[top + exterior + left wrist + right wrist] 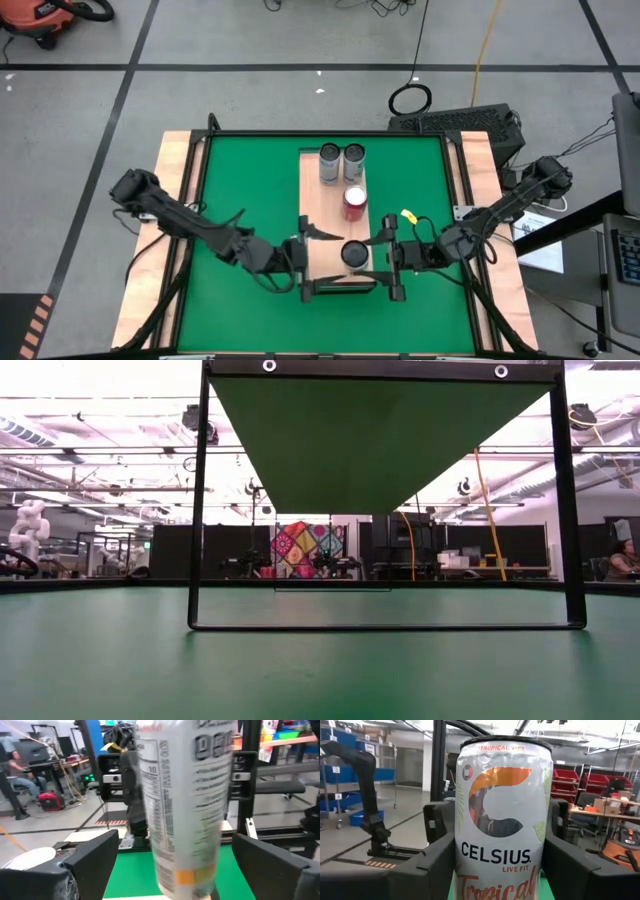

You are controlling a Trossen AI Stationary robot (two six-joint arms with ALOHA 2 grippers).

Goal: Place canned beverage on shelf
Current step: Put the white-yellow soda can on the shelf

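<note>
Can (355, 254) stands on the shelf's (318, 200) near end, between the open left gripper (303, 257) and the right gripper (392, 257), which is closed on it. Only the right wrist view shows its Celsius label. Three cans (342, 165) stand farther along.

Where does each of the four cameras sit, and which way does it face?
High: overhead, straight down on the long light-wood shelf, both arms.
Low: table height, level across the green tabletop toward the room; no arm visible.
Left wrist: past the left gripper at the tall white Celsius can.
Right wrist: past the right gripper at its front.
Both wrist views share that can.
</note>
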